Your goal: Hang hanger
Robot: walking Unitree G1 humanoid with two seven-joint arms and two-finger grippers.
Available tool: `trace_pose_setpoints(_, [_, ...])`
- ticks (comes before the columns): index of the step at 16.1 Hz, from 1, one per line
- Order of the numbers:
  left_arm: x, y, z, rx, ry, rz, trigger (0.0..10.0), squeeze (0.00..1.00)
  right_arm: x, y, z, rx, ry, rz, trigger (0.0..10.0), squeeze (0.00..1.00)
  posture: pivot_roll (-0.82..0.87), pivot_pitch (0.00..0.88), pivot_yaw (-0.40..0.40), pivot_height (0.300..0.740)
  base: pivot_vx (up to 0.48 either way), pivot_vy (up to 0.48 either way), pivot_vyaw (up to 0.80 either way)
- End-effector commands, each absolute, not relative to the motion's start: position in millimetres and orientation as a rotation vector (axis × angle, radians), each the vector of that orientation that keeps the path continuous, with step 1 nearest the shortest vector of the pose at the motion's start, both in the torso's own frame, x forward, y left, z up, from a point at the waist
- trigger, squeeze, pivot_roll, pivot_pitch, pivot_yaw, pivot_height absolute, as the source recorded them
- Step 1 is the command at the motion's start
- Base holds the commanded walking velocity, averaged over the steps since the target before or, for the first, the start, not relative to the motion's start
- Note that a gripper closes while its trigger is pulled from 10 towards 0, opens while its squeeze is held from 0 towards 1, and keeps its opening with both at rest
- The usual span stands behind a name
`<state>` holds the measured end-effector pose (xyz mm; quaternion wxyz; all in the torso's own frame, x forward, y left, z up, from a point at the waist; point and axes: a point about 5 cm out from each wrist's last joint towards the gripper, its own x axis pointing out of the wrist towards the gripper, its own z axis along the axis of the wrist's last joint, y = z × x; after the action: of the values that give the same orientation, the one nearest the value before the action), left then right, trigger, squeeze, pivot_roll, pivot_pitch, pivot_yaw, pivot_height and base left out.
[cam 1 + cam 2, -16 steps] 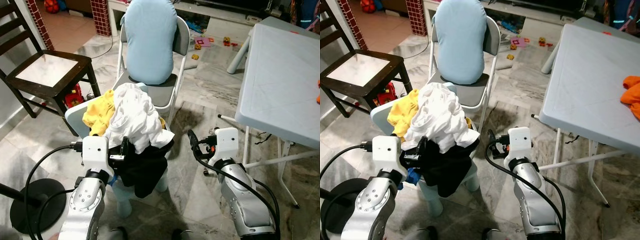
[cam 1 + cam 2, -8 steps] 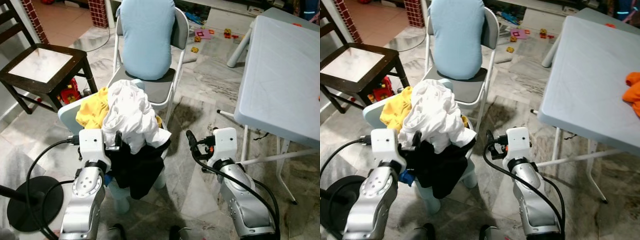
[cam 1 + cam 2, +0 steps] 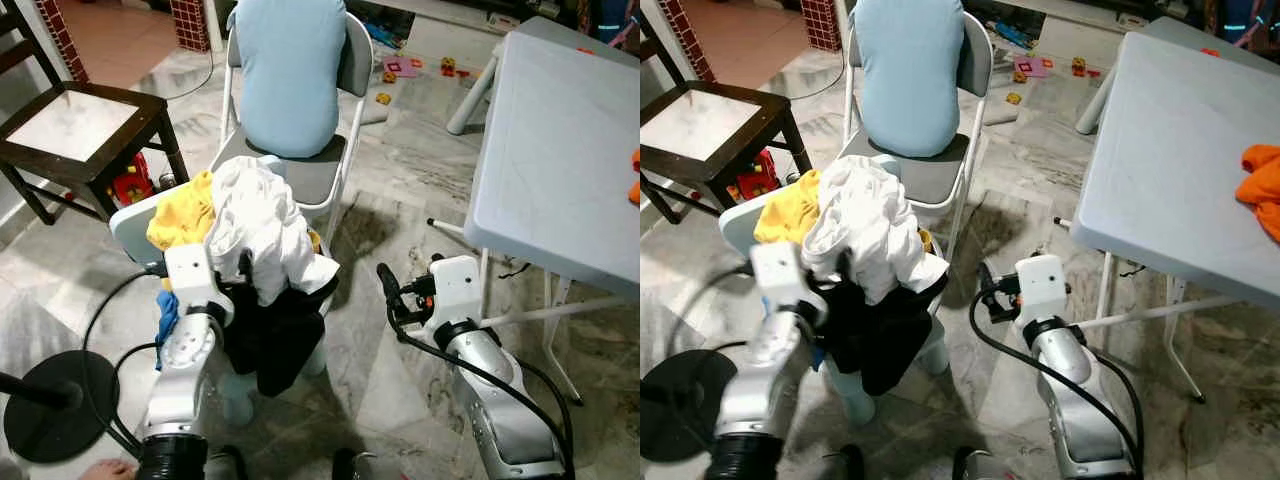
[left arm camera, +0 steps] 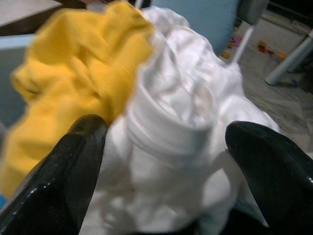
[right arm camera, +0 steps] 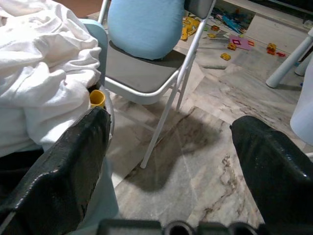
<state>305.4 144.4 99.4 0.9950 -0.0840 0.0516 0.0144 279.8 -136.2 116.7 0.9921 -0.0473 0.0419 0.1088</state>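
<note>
To the right of my right claw [image 3: 385, 278] stands the grey desk [image 3: 560, 150], with something orange [image 3: 1262, 185] on its far part. Ahead of both claws is the folding chair [image 3: 300, 175] with a pale blue cushion [image 3: 290, 70] against its back. Nearer, directly in front of my left claw [image 4: 161, 161], a small light-blue plastic chair [image 3: 135, 225] carries the laundry heap: white garment [image 3: 260, 225] on top, yellow cloth [image 3: 180, 215] beside it, black cloth [image 3: 275, 335] hanging beneath.

My left claw is spread wide, fingers on either side of the white garment's folds and close up against the heap. My right claw is spread too, empty, over bare floor just right of the pile.

I cannot make out any hanger; I judge it may be buried. To do this well, I should lift the white layer gently and look before gripping, so the heap doesn't slide off.
</note>
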Motion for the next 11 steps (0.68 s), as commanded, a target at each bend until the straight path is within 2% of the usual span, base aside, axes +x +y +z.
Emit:
trace_pose_setpoints(1, [305.3, 137.5, 98.0, -0.159, 0.101, -0.002, 9.8, 0.00, 277.0, -137.5, 118.0, -0.106, 0.081, 0.217, 10.0, 0.00, -0.09, 0.190, -0.123, 0.740, 0.000, 0.000, 0.00])
trace_pose_setpoints(2, [306.0, 135.9, 97.1, -0.165, 0.103, 0.006, 0.0, 0.00, 277.2, -136.1, 119.4, -0.109, 0.076, 0.227, 10.0, 0.00, -0.09, 0.190, -0.124, 0.740, 0.000, 0.000, 0.00])
trace_pose_setpoints(8, [300.0, 132.6, 95.6, -0.151, 0.084, 0.017, 0.0, 0.00, 278.1, -130.7, 117.7, -0.115, 0.075, 0.246, 10.0, 0.00, -0.07, 0.187, -0.122, 0.740, 0.000, 0.000, 0.00])
trace_pose_setpoints(10, [301.6, 137.7, 99.0, -0.136, 0.075, 0.024, 1.5, 0.00, 279.0, -130.2, 117.2, -0.118, 0.073, 0.248, 10.0, 0.00, -0.07, 0.186, -0.119, 0.740, 0.000, 0.000, 0.00])
trace_pose_setpoints(11, [301.9, 138.7, 99.7, -0.126, 0.072, 0.025, 1.2, 0.00, 279.5, -130.5, 117.3, -0.118, 0.073, 0.246, 10.0, 0.00, -0.07, 0.186, -0.118, 0.740, 0.000, 0.000, 0.00])
